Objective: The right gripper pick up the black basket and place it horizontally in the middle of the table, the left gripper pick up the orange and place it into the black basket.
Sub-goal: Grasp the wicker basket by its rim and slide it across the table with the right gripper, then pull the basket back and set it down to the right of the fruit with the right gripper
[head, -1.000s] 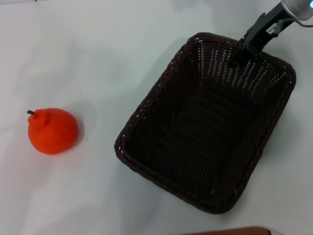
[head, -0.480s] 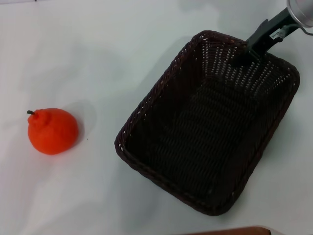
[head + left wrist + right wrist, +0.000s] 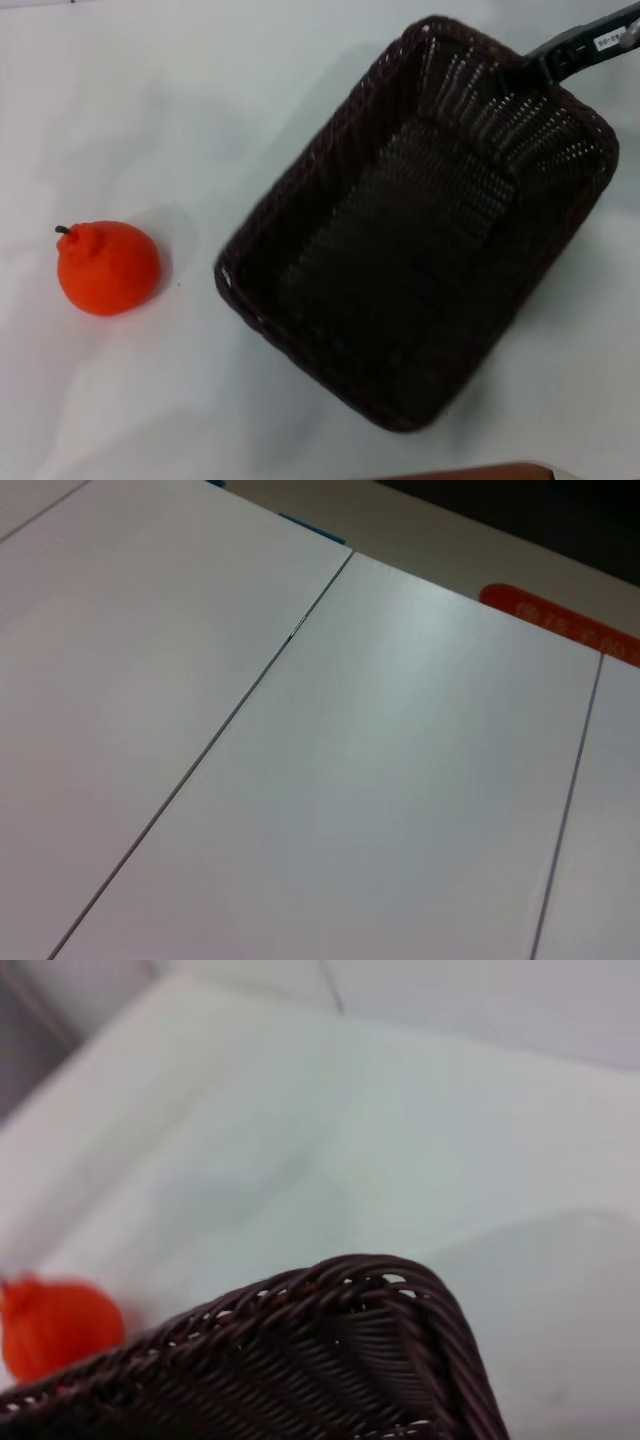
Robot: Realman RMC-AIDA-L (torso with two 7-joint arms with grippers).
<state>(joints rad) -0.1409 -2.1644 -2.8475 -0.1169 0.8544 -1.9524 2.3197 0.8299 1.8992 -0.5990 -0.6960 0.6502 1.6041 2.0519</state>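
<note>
The black basket [image 3: 400, 260] sits right of centre in the head view, lying diagonally, with its far end raised. My right gripper [image 3: 545, 68] is shut on the basket's far rim at the upper right, its silver-white label showing. The orange [image 3: 108, 268] rests on the table [image 3: 200, 120] at the left, well apart from the basket. In the right wrist view the basket's braided corner [image 3: 330, 1360] fills the lower part, with the orange [image 3: 55, 1325] beyond it. The left gripper is out of view.
The left wrist view shows only white panels [image 3: 380, 780] with thin seams and a red label [image 3: 570, 620] at one edge. A brown strip [image 3: 470, 472] lies at the table's near edge in the head view.
My right gripper has moved up and to the right with the basket's far rim. The basket has lifted, shifted and looks larger. The orange has not moved.
</note>
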